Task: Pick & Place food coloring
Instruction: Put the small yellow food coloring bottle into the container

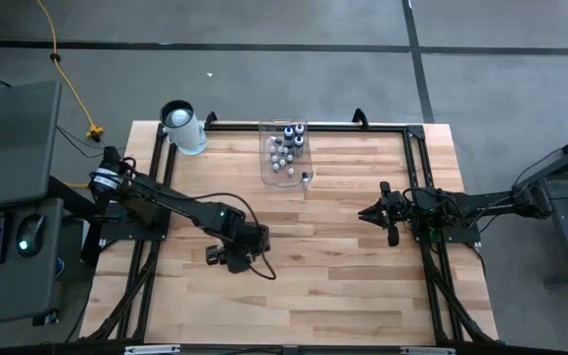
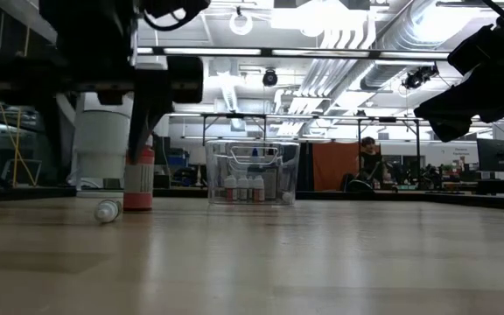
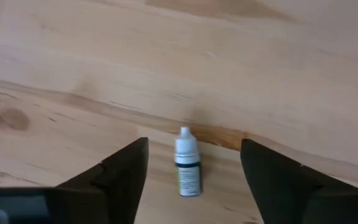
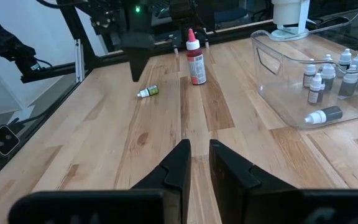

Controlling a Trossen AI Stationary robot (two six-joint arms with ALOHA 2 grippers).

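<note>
The left pincer (image 3: pixel 191 180) hangs wide above a tiny white dropper bottle with a greenish label (image 3: pixel 187 163) lying free on the light wooden counter (image 1: pixel 343 286), toward its left edge. The right pincer (image 4: pixel 195 163), narrow and empty, waits near the right edge.

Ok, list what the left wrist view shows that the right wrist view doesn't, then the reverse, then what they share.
Left wrist only: the view down through the open left claw, with a finger on either side of the lying bottle, neither touching it. Right wrist only: the bin with small bottles inside, a red bottle standing, and the white cylinder. Both: the left claw, that lying bottle and the table.
</note>
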